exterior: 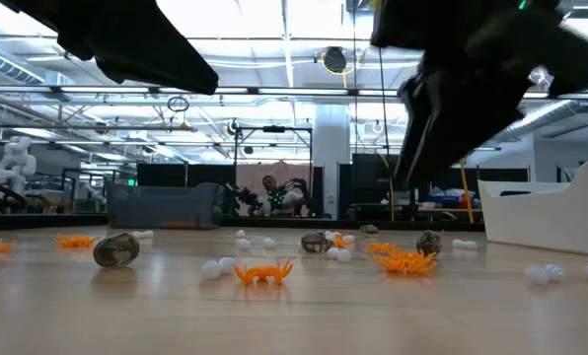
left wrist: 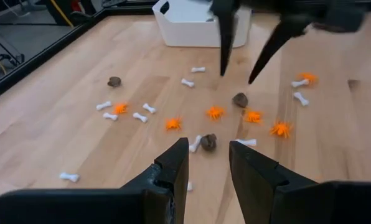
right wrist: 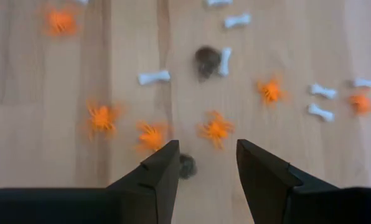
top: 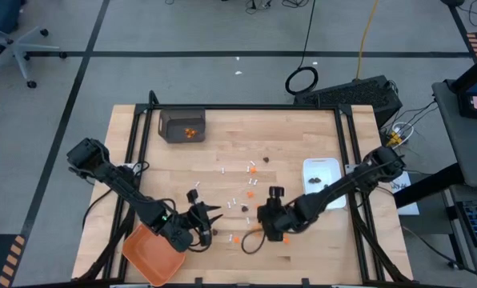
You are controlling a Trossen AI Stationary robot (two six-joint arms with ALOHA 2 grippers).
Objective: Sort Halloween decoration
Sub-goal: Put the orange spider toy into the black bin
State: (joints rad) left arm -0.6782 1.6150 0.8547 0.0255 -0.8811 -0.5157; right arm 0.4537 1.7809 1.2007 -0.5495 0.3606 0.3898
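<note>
Wooden tabletop (top: 294, 128) in a big lab w/ taped floor; Halloween decoration scattered mid-table: orange spiders (right wrist: 216, 129), white bones (right wrist: 154, 77), dark rocks (left wrist: 208, 142).

Right gripper (right wrist: 205, 163) low over the scatter, fingers apart, nothing between them; dark rock (right wrist: 187, 166) just beside one fingertip, orange spider just ahead. Left gripper (left wrist: 207, 158) higher up near table front, fingers apart, empty, w/ a rock and bone touching each other right in front.

Step in hand, prob: right arm lining up on one piece. To do well:
- pick ONE kind, e.g. the rock by the fingertip; centre it between the fingers before dropping
- come straight down, tips near touching the wood, since pieces are tiny & flat
- avoid nudging neighbouring spiders; several sit close together
- close gently; the rock may roll, spider legs may snag
- keep clear of the left arm; both work the same patch

Containers:
- dark bin (top: 182, 125) at far left side of table: orange bits inside
- white dish (top: 322, 178) at right side: a few dark bits, looks like
- orange tray (top: 154, 253) near left front corner: contents can't tell
</note>
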